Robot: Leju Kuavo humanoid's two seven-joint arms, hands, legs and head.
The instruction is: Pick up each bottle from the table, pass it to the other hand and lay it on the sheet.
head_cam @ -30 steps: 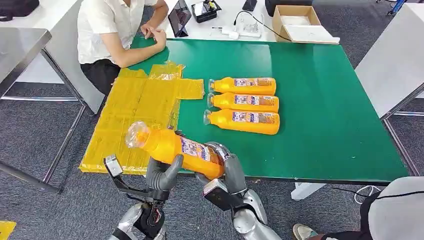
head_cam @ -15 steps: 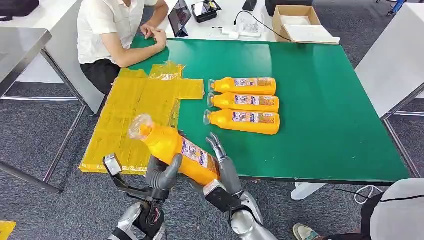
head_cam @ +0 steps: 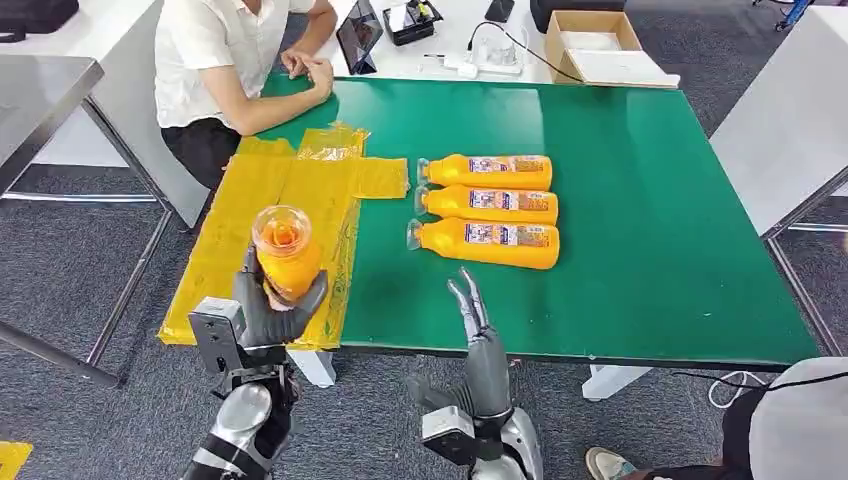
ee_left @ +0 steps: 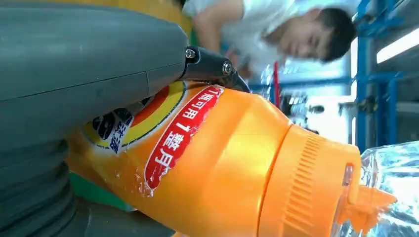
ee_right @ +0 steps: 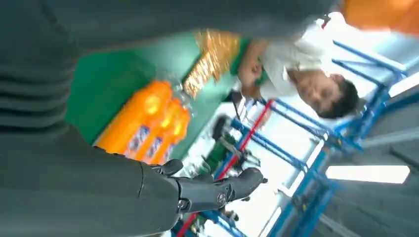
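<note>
My left hand (head_cam: 262, 318) grips an orange bottle (head_cam: 285, 252) with a clear cap, held upright over the near end of the yellow sheet (head_cam: 272, 220). In the left wrist view the same bottle (ee_left: 222, 163) sits against my thumb (ee_left: 94, 69). My right hand (head_cam: 478, 330) hovers at the table's near edge with fingers straight and apart, holding nothing; its fingers (ee_right: 217, 190) show in the right wrist view. Three more orange bottles (head_cam: 490, 210) lie side by side on the green table (head_cam: 650, 200), caps toward the sheet, also seen as bottles (ee_right: 148, 123) from the right wrist.
A seated person (head_cam: 235, 70) leans on the far left corner of the table, arms by the sheet's far end. A cardboard box (head_cam: 595, 45), a tablet (head_cam: 357, 35) and a power strip (head_cam: 480, 60) lie on the white table behind. Another person's knee (head_cam: 790, 420) is at the near right.
The bottle passed from my right hand to my left. The left hand swung it upright and moved it left over the sheet; the right hand let go, spread its fingers and drew back.
</note>
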